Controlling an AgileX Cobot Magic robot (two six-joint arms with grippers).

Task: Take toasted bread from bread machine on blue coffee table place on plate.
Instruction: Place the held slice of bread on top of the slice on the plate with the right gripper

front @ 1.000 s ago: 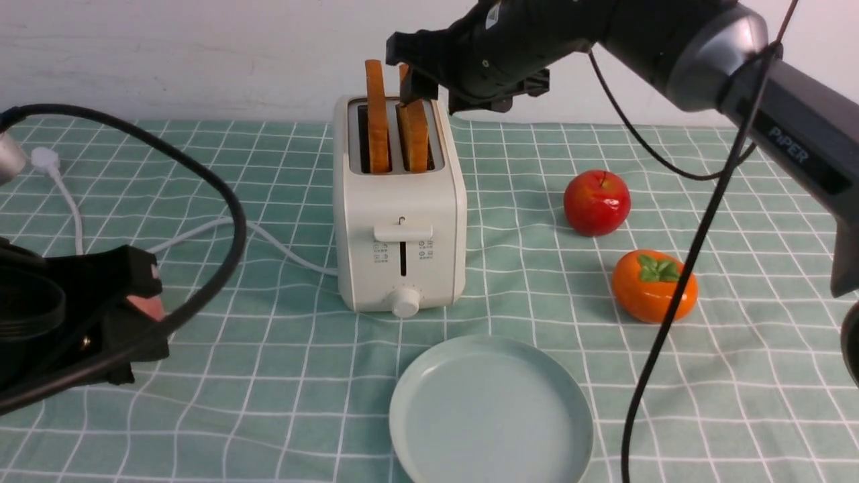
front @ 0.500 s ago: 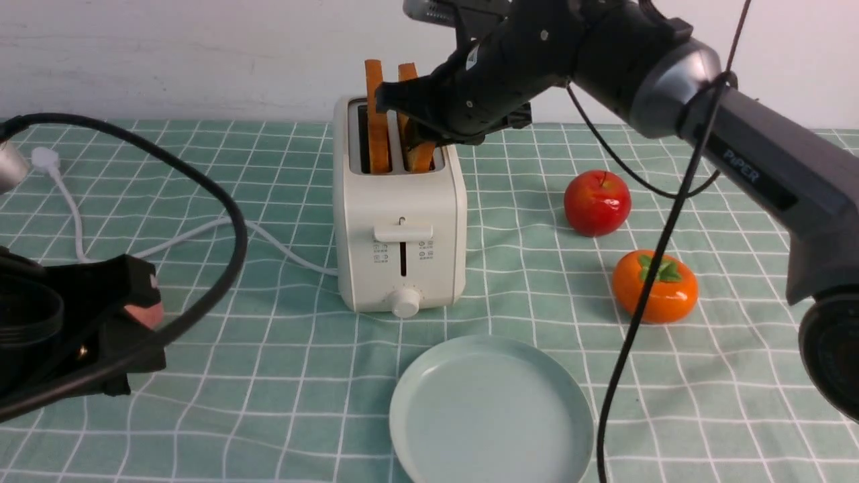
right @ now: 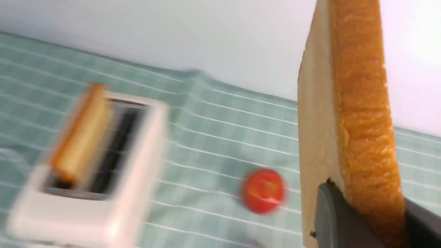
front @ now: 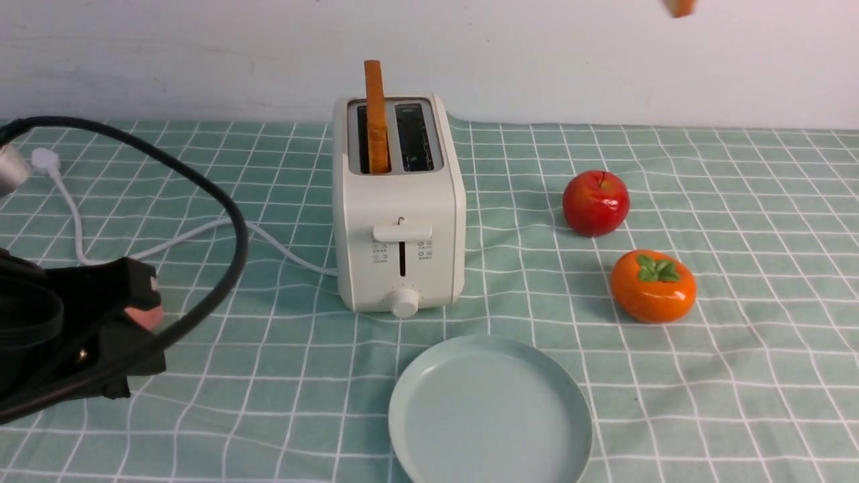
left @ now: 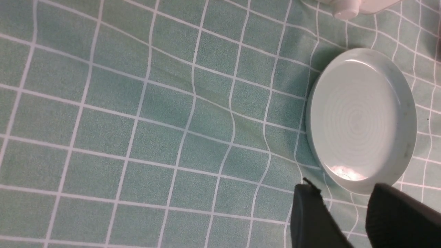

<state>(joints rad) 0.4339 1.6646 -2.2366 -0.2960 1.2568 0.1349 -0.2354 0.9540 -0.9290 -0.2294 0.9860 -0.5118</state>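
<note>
Since leaving cream-white two-slot toaster [front: 399, 221], golden square toast slice [right: 358, 103] aloft, clenched in right claw [right: 372, 220]; twin slice [front: 376, 114] left in other slot. Left claw [left: 341, 196] spread, idle. Next: onto round pale blue-green plate [front: 402, 402].

Left tool [left: 342, 196] low, jaws apart (slightly), right tool [right: 368, 210] high, clamping toast slice [right: 358, 103].

first slice [front: 376, 114]: orange-brown crust, edge-on, upright in the left slot of the bread machine [front: 399, 228], centre frame.
second slice [right: 358, 113]: pale face, golden crust, upright, pinched in my right gripper [right: 370, 224].
bread machine: cream-white, lever up.
plate [front: 490, 412]: pale blue-green, lower centre, on the blue coffee table [front: 738, 376].
</note>
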